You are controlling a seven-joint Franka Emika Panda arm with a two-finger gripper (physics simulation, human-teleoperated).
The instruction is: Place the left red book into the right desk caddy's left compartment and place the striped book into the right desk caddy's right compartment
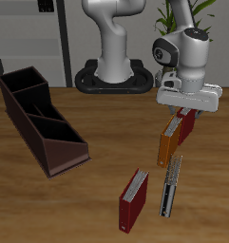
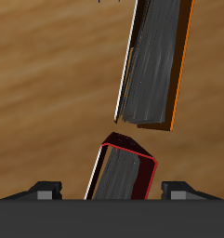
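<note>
Spread wide above the red book (image 2: 123,175), the gripper (image 1: 188,110) risks nudging the orange book (image 1: 166,142) standing just beside it.

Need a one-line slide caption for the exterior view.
Gripper poised over the red book beside the orange book, caddy across the table.

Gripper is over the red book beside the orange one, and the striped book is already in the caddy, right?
Not quite: the exterior view shows the striped book on the table, outside the caddy. The gripper is over the red book beside the orange book.
</note>
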